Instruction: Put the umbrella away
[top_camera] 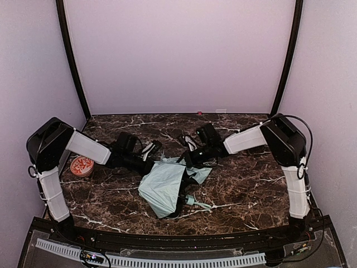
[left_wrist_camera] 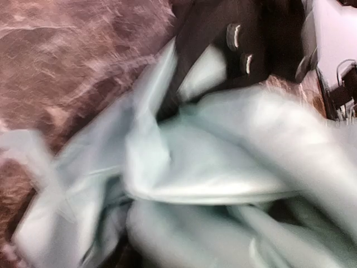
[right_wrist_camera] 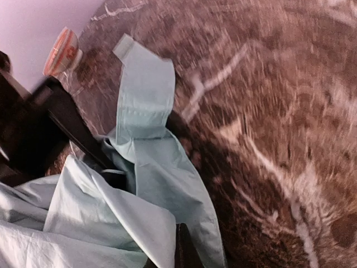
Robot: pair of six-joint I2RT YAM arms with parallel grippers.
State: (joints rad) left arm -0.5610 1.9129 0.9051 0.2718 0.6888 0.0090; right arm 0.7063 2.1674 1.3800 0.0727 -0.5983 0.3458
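Top view: the umbrella (top_camera: 164, 187) lay at the centre of the table (top_camera: 251, 184). Its mint canopy (top_camera: 159, 192) was slack and crumpled, neither rolled nor bound. The left gripper (top_camera: 152, 148) stood at the canopy's upper left edge and the right gripper (top_camera: 188, 153) at its upper right edge. A bowl (top_camera: 82, 166) sat at the left of the frame, well apart from the umbrella.

Left wrist view: heavily blurred. Mint fabric filled the lower frame. The fingers could not be made out, so I cannot tell whether they were spread or pressed together.

Right wrist view: the strap (right_wrist_camera: 142, 84) trailed loose in the upper centre, unfastened. The right jaws were pressed together. Whether they pinched fabric could not be told.

Assessment: the umbrella appeared collapsed. Gathering the folds, wrapping the strap and stowing it were all left to do. No storage place was visible.
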